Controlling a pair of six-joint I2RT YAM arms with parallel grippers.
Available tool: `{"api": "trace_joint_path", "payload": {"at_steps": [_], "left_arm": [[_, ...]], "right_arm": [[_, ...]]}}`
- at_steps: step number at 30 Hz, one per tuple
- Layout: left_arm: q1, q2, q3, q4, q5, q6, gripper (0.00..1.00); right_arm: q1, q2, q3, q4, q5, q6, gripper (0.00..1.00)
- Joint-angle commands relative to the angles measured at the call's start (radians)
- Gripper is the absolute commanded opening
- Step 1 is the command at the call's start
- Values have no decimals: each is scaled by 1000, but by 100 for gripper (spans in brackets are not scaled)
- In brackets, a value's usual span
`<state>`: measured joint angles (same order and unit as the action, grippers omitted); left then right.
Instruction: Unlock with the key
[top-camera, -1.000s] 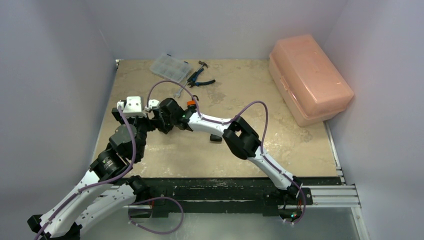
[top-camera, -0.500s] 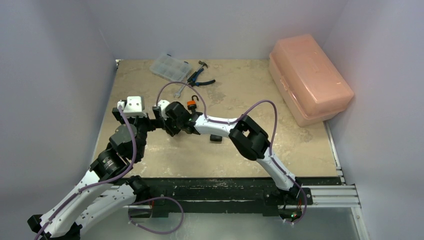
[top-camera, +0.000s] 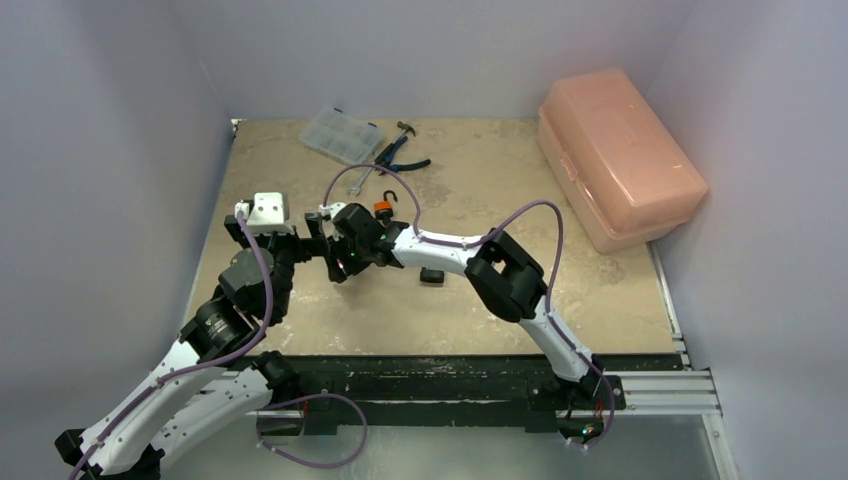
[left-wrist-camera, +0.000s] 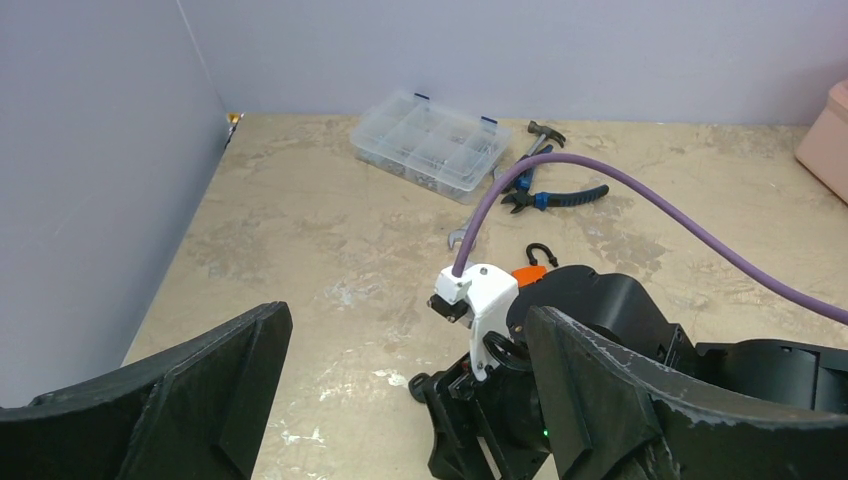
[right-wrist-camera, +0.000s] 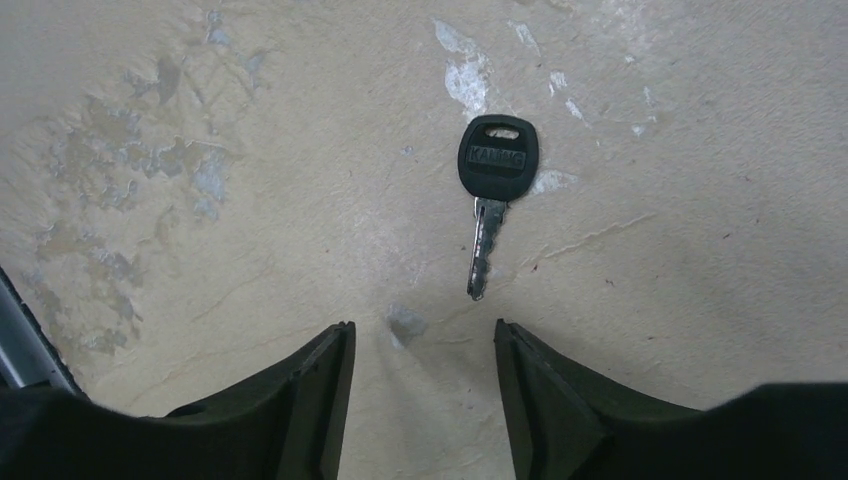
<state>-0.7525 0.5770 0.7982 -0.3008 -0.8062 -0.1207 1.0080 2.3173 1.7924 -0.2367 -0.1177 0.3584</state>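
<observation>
Near edge: both arms reach in over the counter (top-camera: 600, 300) and meet left of centre.

Left hand (left-wrist-camera: 405, 315): wide, nothing between the fingers. It faces the right arm's wrist, just beside it.

Right hand (right-wrist-camera: 422, 335): pointed down at the counter, fingers parted at a medium gap, nothing in it.

Key (right-wrist-camera: 490, 212): flat on the counter just ahead of the right hand's fingertips, not touched. Black head away from the hand, blade pointing back toward the gap, a bit off to the right finger's side. From above it's hidden under the right hand.

Small black block (top-camera: 432, 276) lies on the counter right beside the right forearm; can't tell what it is.

Just past the right wrist: small orange lock (left-wrist-camera: 527, 274), black shackle showing as a hook. Well apart from the key's hand side, wrist in between.

Further back: wrench (left-wrist-camera: 466, 232), blue-handled pliers (left-wrist-camera: 556, 196), hammer (left-wrist-camera: 540, 135), clear compartment box (left-wrist-camera: 432, 150) near the back wall.

Far right: big pink lidded box (top-camera: 618, 155) against the side wall.
</observation>
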Motion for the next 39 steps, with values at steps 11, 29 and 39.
{"api": "trace_joint_path", "payload": {"at_steps": [11, 29, 39], "left_arm": [[10, 1, 5, 35, 10, -9, 95], [15, 1, 5, 40, 16, -9, 95], [19, 1, 5, 40, 18, -10, 95]], "right_arm": [[6, 133, 295, -120, 256, -16, 69], [56, 214, 350, -91, 368, -90, 64], [66, 227, 337, -84, 374, -95, 57]]}}
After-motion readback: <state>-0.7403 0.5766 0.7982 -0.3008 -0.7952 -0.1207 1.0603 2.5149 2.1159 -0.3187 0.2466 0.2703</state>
